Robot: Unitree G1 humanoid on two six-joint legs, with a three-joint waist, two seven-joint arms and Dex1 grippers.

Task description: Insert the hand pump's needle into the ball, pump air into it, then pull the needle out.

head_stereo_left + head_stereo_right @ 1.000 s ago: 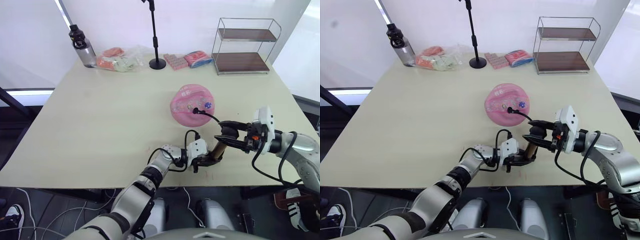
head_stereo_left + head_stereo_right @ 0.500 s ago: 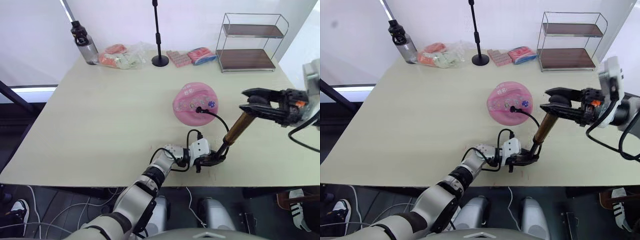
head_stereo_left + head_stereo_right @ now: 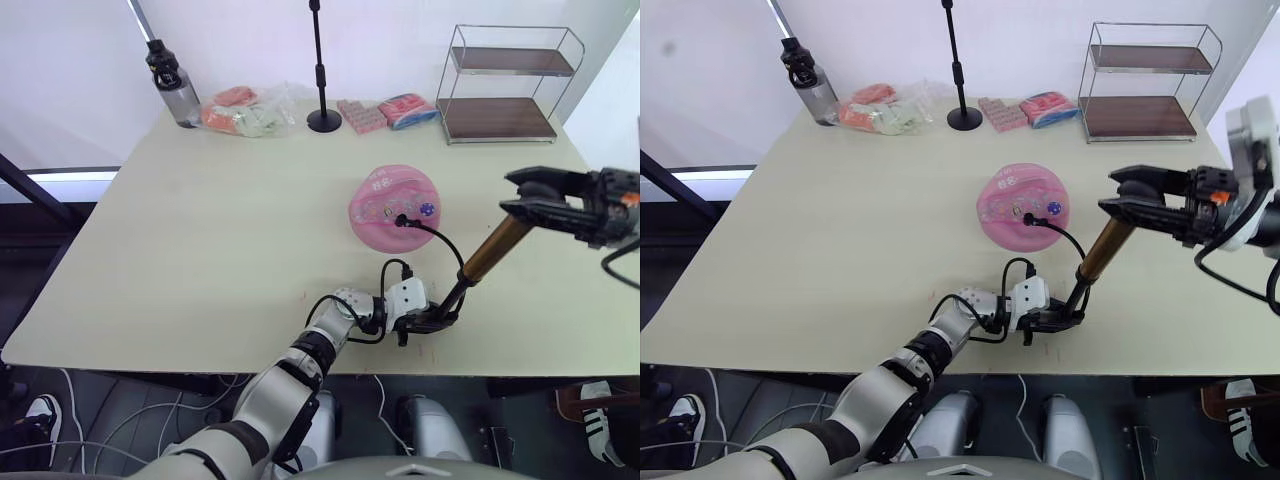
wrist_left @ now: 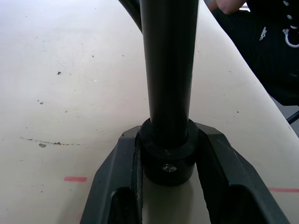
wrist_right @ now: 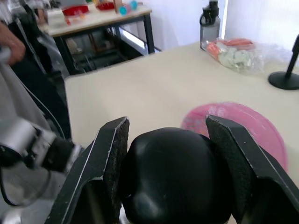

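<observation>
With the needle end of the black hose already seated in the pink ball [image 3: 392, 208] at centre frame, pumping looks underway: the left hand [image 3: 432, 320] clamps the hand pump [image 3: 484, 258] base on the bench [image 3: 200, 240], the right hand [image 3: 540, 199] grips its raised handle.

The pale surface [image 3: 200, 230] carries the pink ball [image 3: 392, 205] near its middle. Along the far edge stand a dark bottle [image 3: 170, 82], a clear bag of packets [image 3: 245, 112], a black stand pole [image 3: 322, 70], pink packets [image 3: 385, 110] and a wire shelf rack [image 3: 508, 85].
</observation>
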